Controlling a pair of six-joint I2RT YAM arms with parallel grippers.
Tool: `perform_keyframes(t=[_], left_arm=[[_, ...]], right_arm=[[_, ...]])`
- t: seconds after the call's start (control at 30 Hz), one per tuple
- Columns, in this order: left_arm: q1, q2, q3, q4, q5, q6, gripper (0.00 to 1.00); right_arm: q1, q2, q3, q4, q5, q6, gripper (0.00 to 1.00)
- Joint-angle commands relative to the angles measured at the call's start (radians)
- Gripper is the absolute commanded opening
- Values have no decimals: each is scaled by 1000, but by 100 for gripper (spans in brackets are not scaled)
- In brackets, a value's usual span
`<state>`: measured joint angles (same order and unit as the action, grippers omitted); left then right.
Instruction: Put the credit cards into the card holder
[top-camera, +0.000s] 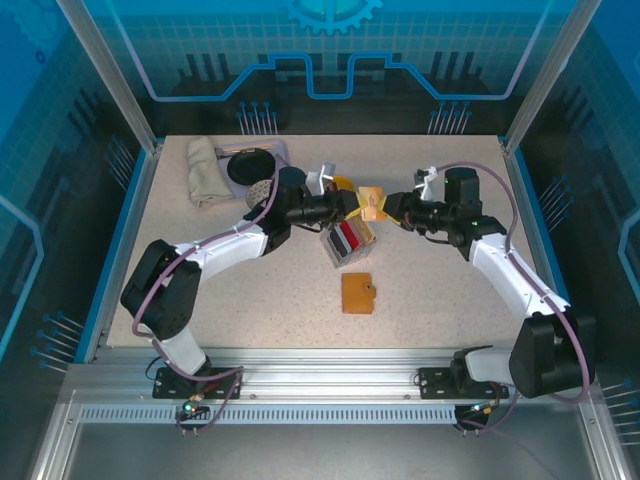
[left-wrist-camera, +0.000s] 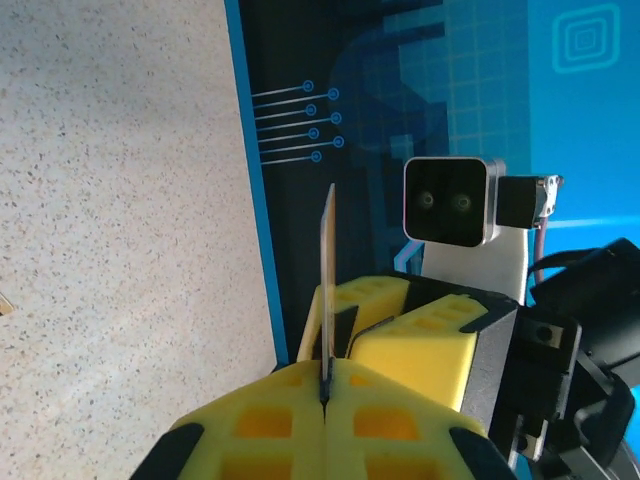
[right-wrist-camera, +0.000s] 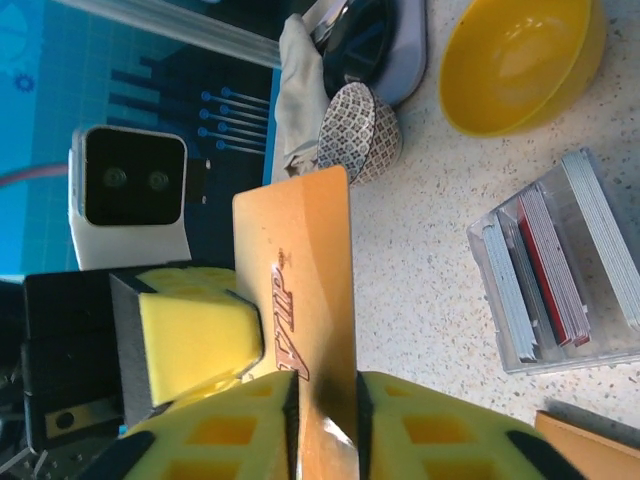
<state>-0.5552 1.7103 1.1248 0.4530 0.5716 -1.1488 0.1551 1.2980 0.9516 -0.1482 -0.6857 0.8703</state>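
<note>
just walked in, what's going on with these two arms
Both arms meet in the middle over one tan card. The left gripper is shut on its edge. The card also sits between the fingers of the right gripper, though whether that one is gripping is unclear. It looks like a handover. More cards stand in the grey tray below, and the card holder lies nearer the arm bases.
</note>
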Motion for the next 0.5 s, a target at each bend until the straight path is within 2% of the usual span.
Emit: perform_keyframes(t=[0.0, 0.1, 0.3, 0.47], left_arm=[[14, -4, 25, -26, 85, 58, 0], [17, 14, 41, 0, 149, 48, 0], [18, 12, 41, 29, 181, 36, 0], [17, 12, 43, 30, 179, 32, 0]], right_arm=[[-40, 11, 39, -32, -139, -67, 31], [-55, 36, 77, -77, -190, -115, 33], [-78, 94, 103, -105, -242, -157, 34], [-80, 109, 95, -67, -279, -141, 26]])
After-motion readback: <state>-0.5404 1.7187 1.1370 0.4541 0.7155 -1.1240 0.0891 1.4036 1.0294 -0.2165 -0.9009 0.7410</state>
